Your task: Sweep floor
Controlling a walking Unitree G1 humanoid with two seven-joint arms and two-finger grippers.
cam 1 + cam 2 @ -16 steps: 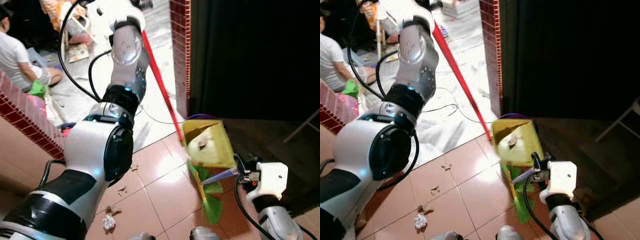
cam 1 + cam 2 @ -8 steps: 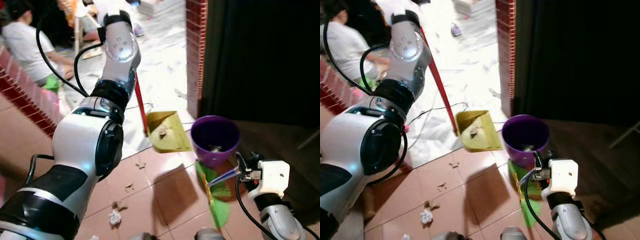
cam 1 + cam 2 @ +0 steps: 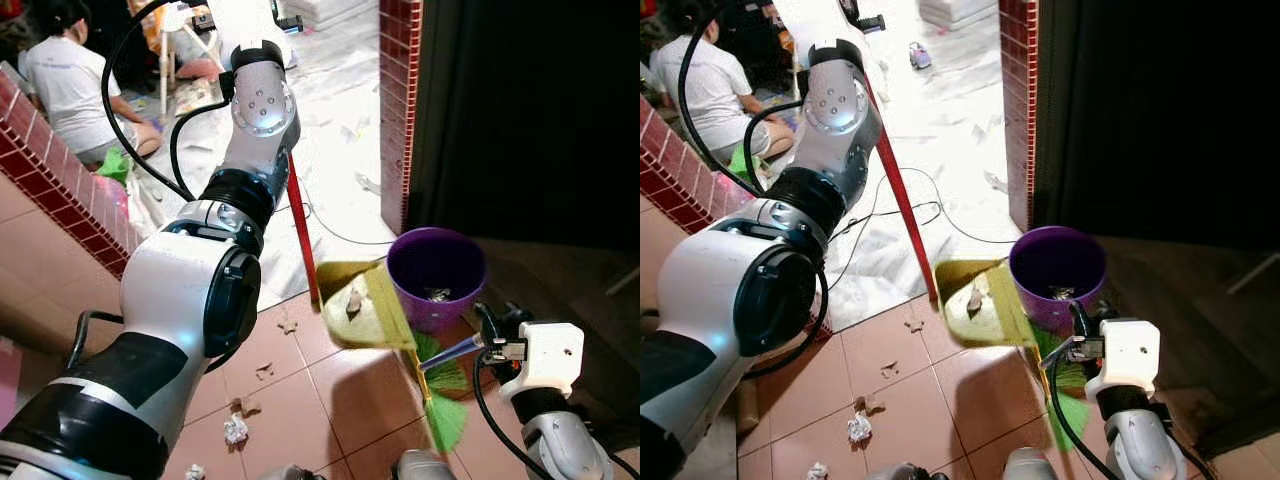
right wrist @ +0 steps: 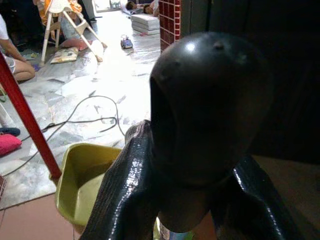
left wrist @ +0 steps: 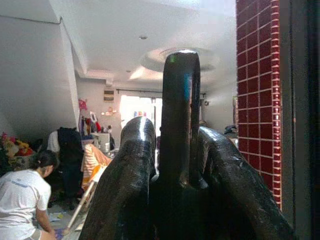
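One yellow-green dustpan (image 3: 980, 300) on a long red handle (image 3: 902, 210), one purple bin (image 3: 1057, 272), one green broom head (image 3: 445, 395) and one person (image 3: 72, 95) sitting on the far left floor are in view. At least four small scraps of litter (image 3: 858, 427) lie on the reddish floor tiles (image 3: 970, 385) near the robot, and one more scrap rests inside the dustpan.

The left claw (image 5: 175, 165) is clenched around a dark looped handle end (image 5: 180, 115) that rises between its two black fingers (image 5: 127, 185); the silver left arm (image 3: 250, 130) reaches up and away to the far left, where the red handle runs up past its elbow. The dustpan hangs at the low end of that handle, to the right of and nearer than the left arm, tilted, with its right edge just beside the left rim of the purple bin.

The right claw (image 4: 185, 200) is clenched around a dark rounded knob (image 4: 210, 100) that stands up between its fingers. In the head views the right wrist (image 3: 540, 355) sits near and right of the bin, and a thin blue shaft (image 3: 450, 350) runs from it toward the green broom head, which lies on the floor just near the bin and below the dustpan's right corner. A brick-red pillar (image 3: 1018, 100) stands beyond the bin, with a dark doorway to its right.
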